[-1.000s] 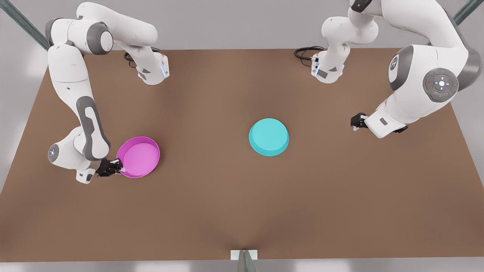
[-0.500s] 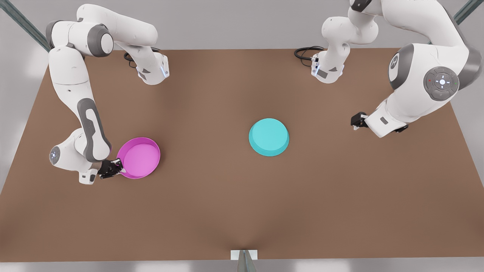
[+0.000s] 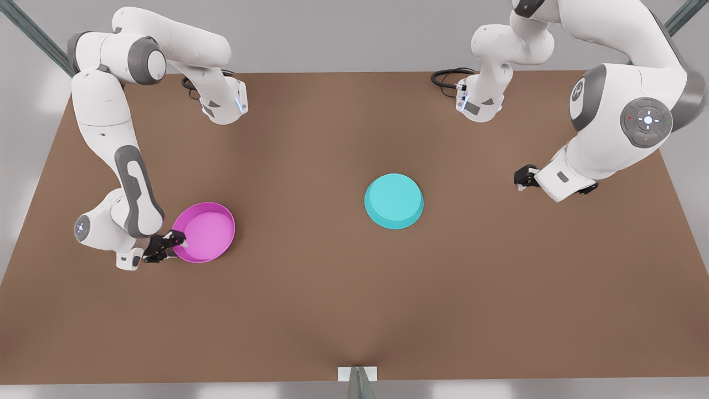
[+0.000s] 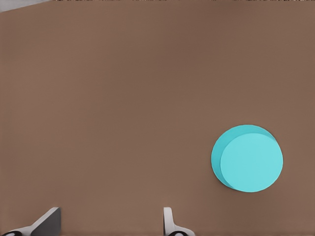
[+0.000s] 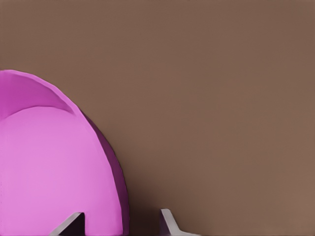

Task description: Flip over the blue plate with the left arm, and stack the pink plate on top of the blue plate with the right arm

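The pink plate (image 3: 206, 231) lies open side up on the table at the front view's left. My right gripper (image 3: 176, 242) is at its near-left rim and open. In the right wrist view the gripper (image 5: 120, 226) straddles that rim, one finger over the pink plate (image 5: 49, 167) and one outside it. The blue plate (image 3: 394, 200) rests flat bottom up near the table's middle. My left gripper (image 3: 522, 180) waits far to the front view's right, open and holding nothing. Its wrist view shows the open gripper (image 4: 108, 227) well apart from the blue plate (image 4: 247, 158).
The brown table (image 3: 310, 299) has bare surface between the two plates and along its front. Both arm bases (image 3: 224, 102) (image 3: 479, 102) stand at the back edge, with a black cable loop (image 3: 448, 77) beside the one on the front view's right.
My right gripper has opened at the pink plate's rim, so its fingers now stand apart on either side of the rim. The left arm and the blue plate have stayed put.
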